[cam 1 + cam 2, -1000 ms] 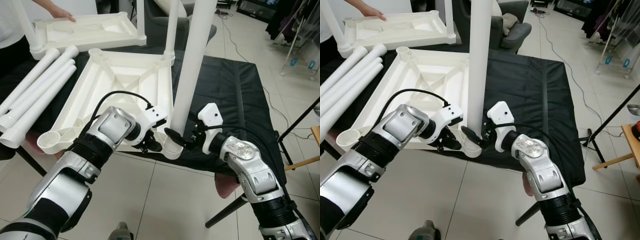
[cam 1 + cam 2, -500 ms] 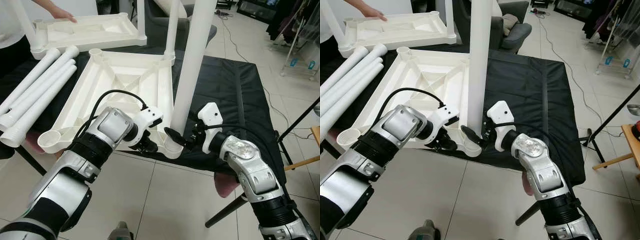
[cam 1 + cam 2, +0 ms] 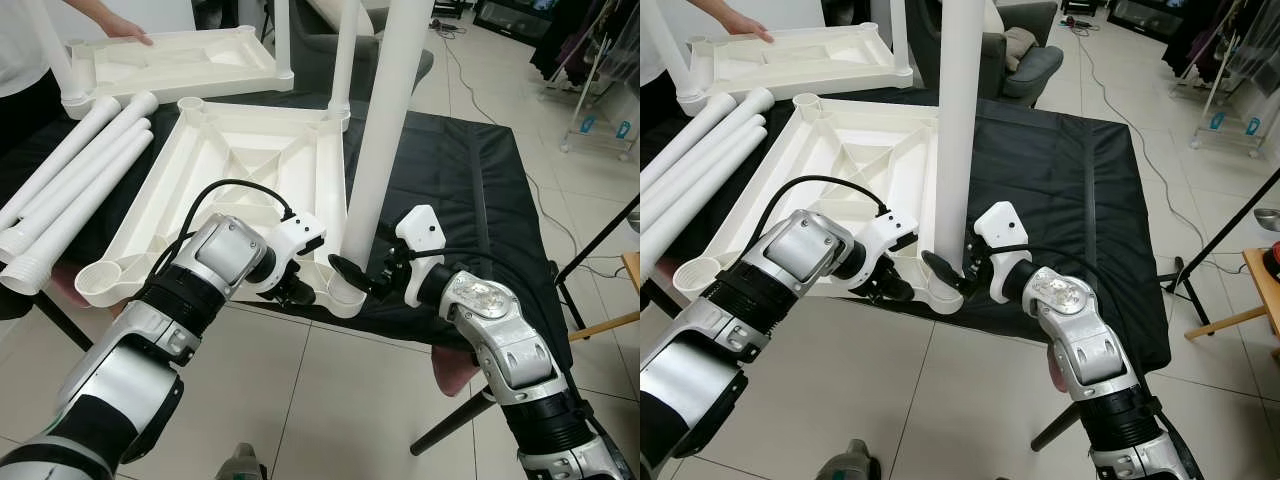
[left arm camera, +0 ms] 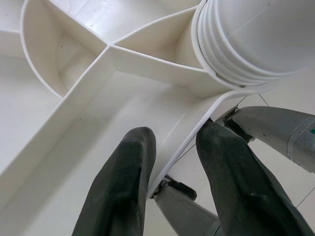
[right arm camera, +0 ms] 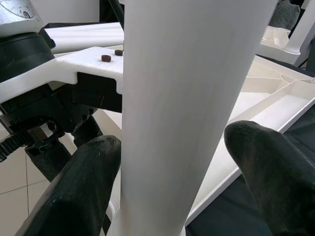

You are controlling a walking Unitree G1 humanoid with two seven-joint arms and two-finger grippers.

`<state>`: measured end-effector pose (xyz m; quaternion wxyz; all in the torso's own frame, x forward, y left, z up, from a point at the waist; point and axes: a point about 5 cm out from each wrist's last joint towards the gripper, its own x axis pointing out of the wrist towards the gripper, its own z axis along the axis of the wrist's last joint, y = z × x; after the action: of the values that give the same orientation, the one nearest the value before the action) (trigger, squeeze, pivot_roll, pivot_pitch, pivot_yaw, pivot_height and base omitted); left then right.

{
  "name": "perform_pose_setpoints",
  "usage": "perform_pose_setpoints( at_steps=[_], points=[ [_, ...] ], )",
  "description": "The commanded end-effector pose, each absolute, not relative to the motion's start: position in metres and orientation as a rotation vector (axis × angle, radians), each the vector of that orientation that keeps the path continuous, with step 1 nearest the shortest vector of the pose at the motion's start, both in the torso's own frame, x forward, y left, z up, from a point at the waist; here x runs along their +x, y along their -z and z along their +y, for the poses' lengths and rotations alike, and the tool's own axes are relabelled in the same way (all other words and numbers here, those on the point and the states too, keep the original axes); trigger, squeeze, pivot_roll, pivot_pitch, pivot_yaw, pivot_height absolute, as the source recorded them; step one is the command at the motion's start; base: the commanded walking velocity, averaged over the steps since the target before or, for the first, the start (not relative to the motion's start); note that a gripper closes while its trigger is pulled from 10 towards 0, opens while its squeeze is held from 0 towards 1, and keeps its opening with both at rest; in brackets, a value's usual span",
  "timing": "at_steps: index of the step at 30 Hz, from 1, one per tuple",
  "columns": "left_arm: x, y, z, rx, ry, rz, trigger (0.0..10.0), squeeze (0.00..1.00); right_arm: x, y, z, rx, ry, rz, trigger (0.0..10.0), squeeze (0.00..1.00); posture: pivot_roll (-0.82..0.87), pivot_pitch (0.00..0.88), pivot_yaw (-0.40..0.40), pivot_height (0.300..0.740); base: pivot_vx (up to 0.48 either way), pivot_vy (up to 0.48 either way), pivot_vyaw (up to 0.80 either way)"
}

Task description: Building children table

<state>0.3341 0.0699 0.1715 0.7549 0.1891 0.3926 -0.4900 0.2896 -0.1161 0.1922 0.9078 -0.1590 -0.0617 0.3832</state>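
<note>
A white children's tabletop (image 3: 250, 165) lies upside down on a black cloth. A thick white leg (image 3: 380, 130) stands upright in its near right corner socket (image 3: 343, 295). My right gripper (image 3: 352, 275) is shut on the base of this leg, one black finger (image 5: 93, 167) on each side of it. My left gripper (image 3: 298, 293) is just left of that socket. Its fingers (image 4: 123, 187) straddle the thin rim of the tabletop (image 4: 182, 147) and close on it. A second, thinner leg (image 3: 343, 60) stands in the far right corner.
Three loose white legs (image 3: 70, 180) lie at the left. A second tabletop (image 3: 170, 60) sits behind, with a person's hand (image 3: 125, 28) on it. The black cloth (image 3: 450, 170) hangs over the table's near edge. A dark stand leg (image 3: 600, 240) crosses at the right, above tiled floor.
My left gripper has slid slightly to the left along the tabletop's near rim. The right gripper and the leg stay where they were.
</note>
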Motion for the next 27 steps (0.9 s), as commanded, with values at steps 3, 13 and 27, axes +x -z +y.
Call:
perform_pose_setpoints(
  at_steps=[3, 13, 27],
  points=[
    [0.329, -0.238, 0.018, 0.882, 1.290, -0.373, 10.0, 0.00, 0.290, -0.192, -0.117, -0.328, -0.793, -0.128, 10.0, 0.00, 0.19, 0.234, -0.053, 0.740, 0.000, 0.000, 0.00],
    [0.329, -0.238, 0.018, 0.882, 1.290, -0.373, 10.0, 0.00, 0.290, -0.192, -0.117, -0.328, -0.793, -0.128, 10.0, 0.00, 0.19, 0.234, -0.053, 0.740, 0.000, 0.000, 0.00],
    [0.309, -0.316, 0.087, 0.671, 1.133, -0.424, 10.0, 0.00, 0.276, -0.212, -0.128, -0.238, -0.718, -0.215, 10.0, 0.00, 0.20, 0.000, 0.000, 0.740, 0.000, 0.000, 0.00]
  ],
)
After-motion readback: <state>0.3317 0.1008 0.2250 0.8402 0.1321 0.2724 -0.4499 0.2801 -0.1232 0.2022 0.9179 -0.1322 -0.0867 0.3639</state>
